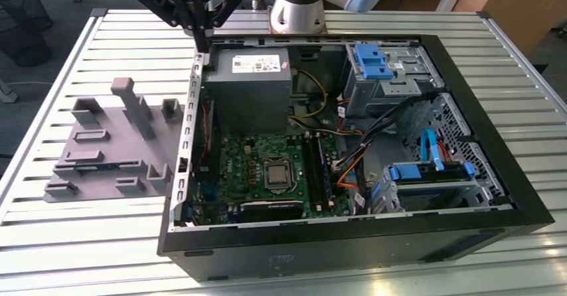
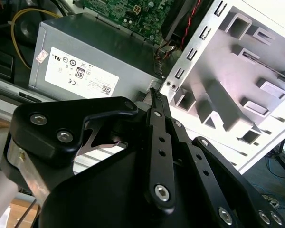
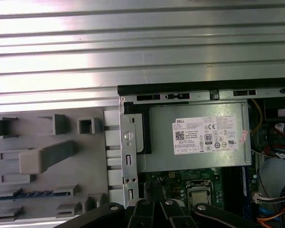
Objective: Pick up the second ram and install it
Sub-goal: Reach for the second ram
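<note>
The gripper (image 1: 204, 42) hangs with its fingers pressed together on nothing, above the rear corner of the open computer case (image 1: 354, 249); the power supply (image 1: 252, 90) sits just beneath it; the second ram (image 3: 26, 194) lies well apart from it, off to one side and lower down, in a slot of the grey holder (image 3: 47, 156) beside the case.

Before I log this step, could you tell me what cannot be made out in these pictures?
1. The second ram: in the first wrist view the grey holder hides all but its edge.
2. The memory slots: partly hidden by the gripper in the first wrist view.
3. The gripper: in the second wrist view its black body hides whatever lies beneath it.
</note>
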